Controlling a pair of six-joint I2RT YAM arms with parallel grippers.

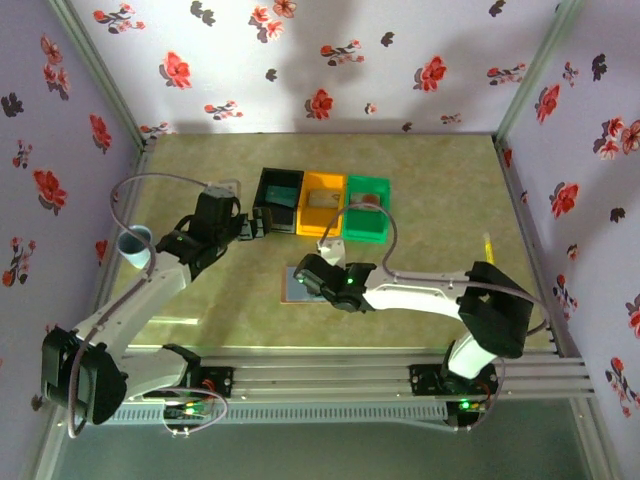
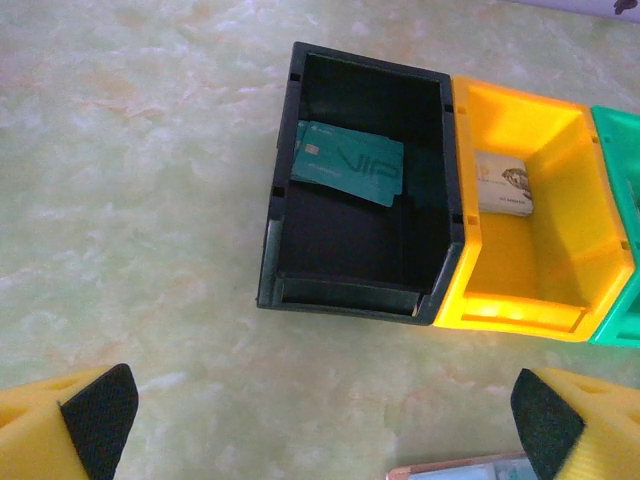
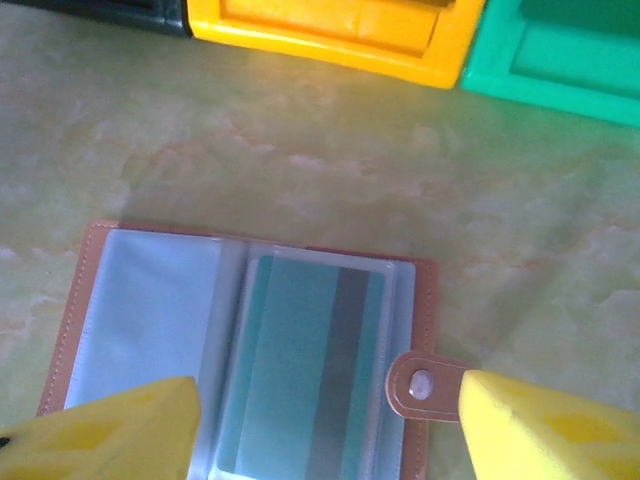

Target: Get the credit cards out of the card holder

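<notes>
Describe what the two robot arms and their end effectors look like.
The left arm and right arm have white links, black joints, thin grey cables looping off them and small green lights at their bases. The left end effector has chunky yellow fingers with black pads; the right end effector also has yellow fingers.

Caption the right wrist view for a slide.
Right gripper open over the unfolded card holder, a teal-green card sleeved inside.

The card holder (image 3: 150, 300) lies open on the table (image 3: 300, 150), with a dark-striped teal-green card (image 3: 300, 370) sleeved in its right page. The right gripper (image 3: 325, 430) straddles it, yellow fingers (image 3: 540, 430) spread. An orange bin (image 3: 330, 30) and a green bin (image 3: 560, 50) stand beyond.
</notes>
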